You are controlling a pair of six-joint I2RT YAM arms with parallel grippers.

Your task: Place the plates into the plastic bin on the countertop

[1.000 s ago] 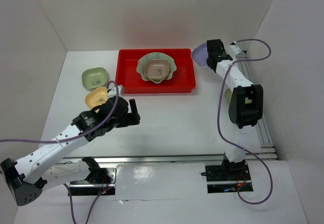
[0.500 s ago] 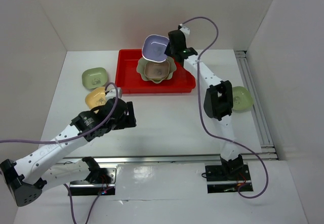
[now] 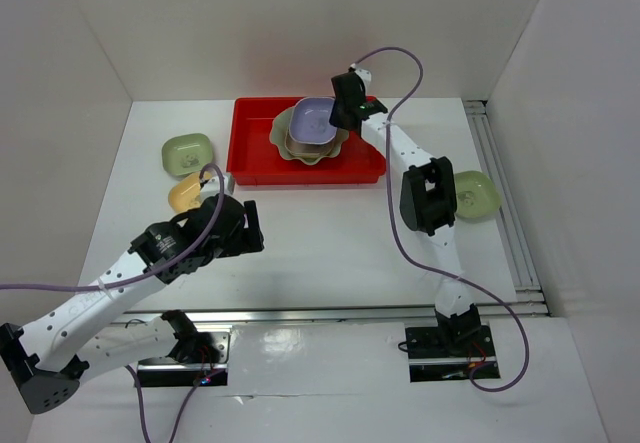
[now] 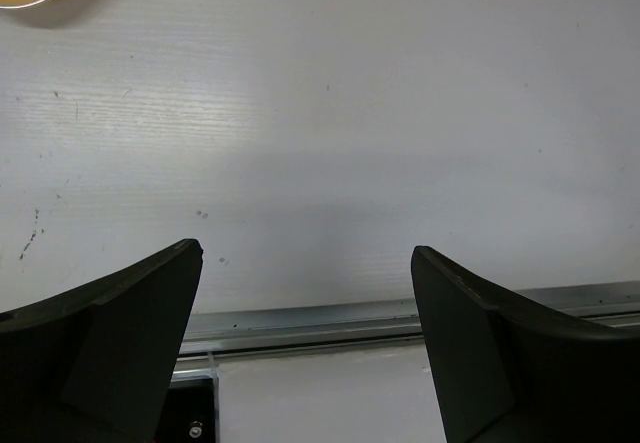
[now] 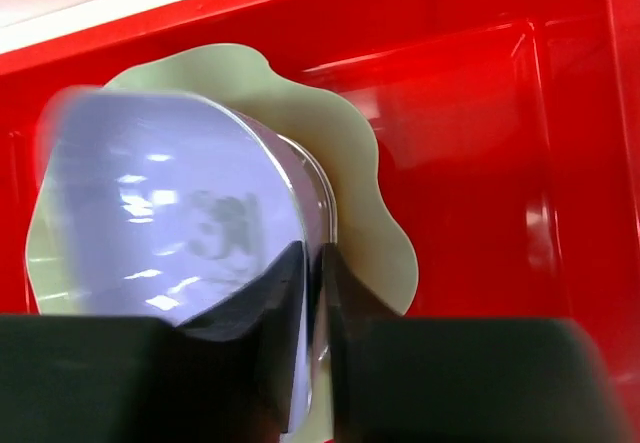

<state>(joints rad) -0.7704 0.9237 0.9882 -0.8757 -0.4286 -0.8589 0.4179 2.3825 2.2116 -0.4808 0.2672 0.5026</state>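
Top external view showed me the right pincer [image 3: 340,115] reached over the shallow bright red plastic bin [image 3: 255,168] at the far side of the white table [image 3: 330,233]. It was holding a lavender rounded-square plastic plate [image 3: 315,118] low over the stack already inside the bin. That stack was a large pale green scallop-edged plate [image 3: 283,135] with a brownish pink plate [image 3: 303,149] nested in it. On the right wrist view the two fingers pinched the lavender plate's near rim between them with barely a gap, and the plate was tilted and blurred, so I could not tell whether it had settled on the stack. I judged the step in hand to be the set-down of this plate. The next move called for lowering it flat, parting the fingers and lifting straight up clear of the rim. The left pincer [image 3: 250,228] hung wide open and empty above bare table, near a yellow plate [image 3: 185,196]. A small green plate [image 3: 187,153] lay beyond that one, and another green plate [image 3: 476,195] sat beside the right arm. All three remained outside the bin, so I reckoned the job roughly half done.
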